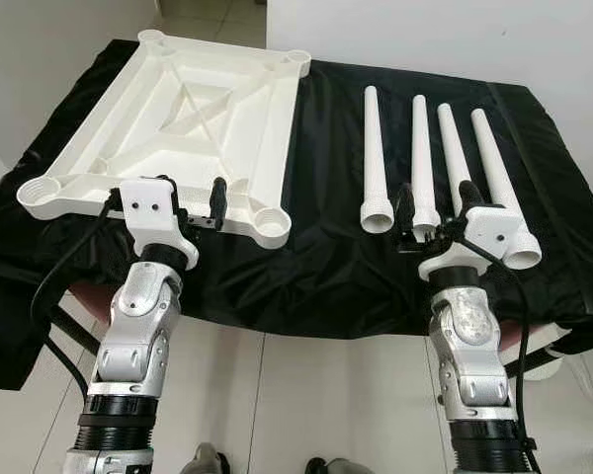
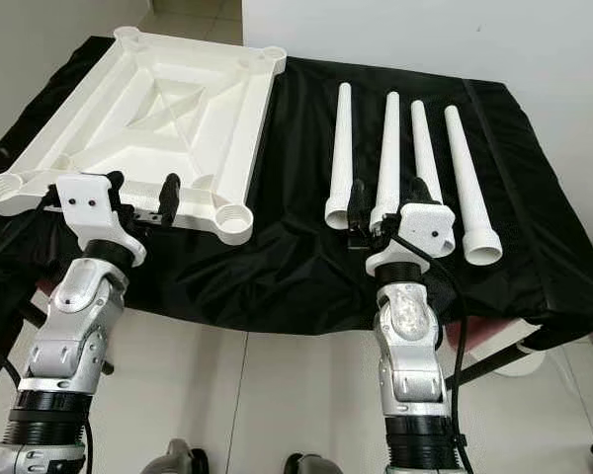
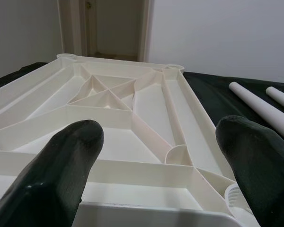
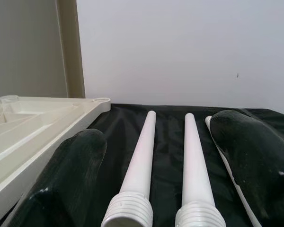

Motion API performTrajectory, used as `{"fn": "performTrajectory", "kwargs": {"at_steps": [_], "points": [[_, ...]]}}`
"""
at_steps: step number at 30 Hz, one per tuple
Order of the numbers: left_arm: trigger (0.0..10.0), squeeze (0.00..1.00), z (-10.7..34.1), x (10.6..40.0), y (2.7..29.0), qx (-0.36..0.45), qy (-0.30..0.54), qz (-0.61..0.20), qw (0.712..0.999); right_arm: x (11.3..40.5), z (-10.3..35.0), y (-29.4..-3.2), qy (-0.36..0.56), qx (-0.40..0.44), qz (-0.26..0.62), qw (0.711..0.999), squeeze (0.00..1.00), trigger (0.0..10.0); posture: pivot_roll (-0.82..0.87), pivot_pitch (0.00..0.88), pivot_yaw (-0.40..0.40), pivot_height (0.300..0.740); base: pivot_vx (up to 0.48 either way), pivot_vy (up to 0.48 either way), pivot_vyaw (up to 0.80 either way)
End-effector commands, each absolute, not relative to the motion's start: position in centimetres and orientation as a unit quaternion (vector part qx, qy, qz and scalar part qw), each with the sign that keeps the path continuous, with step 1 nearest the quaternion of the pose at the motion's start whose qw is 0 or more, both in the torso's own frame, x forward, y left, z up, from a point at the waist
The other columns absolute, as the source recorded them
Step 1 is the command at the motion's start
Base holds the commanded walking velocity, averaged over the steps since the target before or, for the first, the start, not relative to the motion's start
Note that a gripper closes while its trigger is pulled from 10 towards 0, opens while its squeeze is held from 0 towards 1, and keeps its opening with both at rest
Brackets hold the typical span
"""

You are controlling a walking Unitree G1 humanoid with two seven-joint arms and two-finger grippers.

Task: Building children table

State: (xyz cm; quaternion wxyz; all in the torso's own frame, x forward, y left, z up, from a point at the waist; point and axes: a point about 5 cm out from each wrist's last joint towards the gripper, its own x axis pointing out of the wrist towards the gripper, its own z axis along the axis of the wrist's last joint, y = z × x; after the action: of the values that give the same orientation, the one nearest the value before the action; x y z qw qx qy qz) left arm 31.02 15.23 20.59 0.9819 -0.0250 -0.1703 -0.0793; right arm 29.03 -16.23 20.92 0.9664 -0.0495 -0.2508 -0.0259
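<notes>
So we've got both silver arms raised up in front of us, elbows low, wrists angled forward. Our left tool (image 1: 190,205) has its two black fingers (image 3: 61,165) spread wide apart with nothing between them. Right tool (image 2: 385,212) is the same deal: fingers (image 4: 255,151) parted and gripping nothing. Both arms sit at roughly the same height, well apart from each other.
</notes>
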Motion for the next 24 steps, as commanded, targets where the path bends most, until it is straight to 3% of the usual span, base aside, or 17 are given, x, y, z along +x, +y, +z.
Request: {"fn": "performTrajectory", "kwargs": {"at_steps": [1, 12, 24], "points": [[10.0, 0.00, 20.20, 31.17, 15.37, -0.028, -0.157, -0.071, 0.985, 29.11, 20.73, -16.38, -0.249, -0.053, -0.029, 0.967, 0.00, 10.0, 0.07, 0.120, -0.059, 0.740, 0.000, 0.000, 0.00], [10.0, 0.00, 20.23, 31.33, 15.25, -0.030, -0.158, -0.073, 0.984, 29.26, 20.66, -16.21, -0.249, -0.055, -0.024, 0.967, 0.00, 10.0, 0.07, 0.106, -0.065, 0.740, 0.000, 0.000, 0.00], [10.0, 0.00, 20.39, 31.55, 15.29, -0.031, -0.160, -0.072, 0.984, 29.35, 20.57, -16.13, -0.249, -0.054, -0.022, 0.967, 0.00, 10.0, 0.07, 0.099, -0.066, 0.740, 0.272, 0.000, 0.00]]}}
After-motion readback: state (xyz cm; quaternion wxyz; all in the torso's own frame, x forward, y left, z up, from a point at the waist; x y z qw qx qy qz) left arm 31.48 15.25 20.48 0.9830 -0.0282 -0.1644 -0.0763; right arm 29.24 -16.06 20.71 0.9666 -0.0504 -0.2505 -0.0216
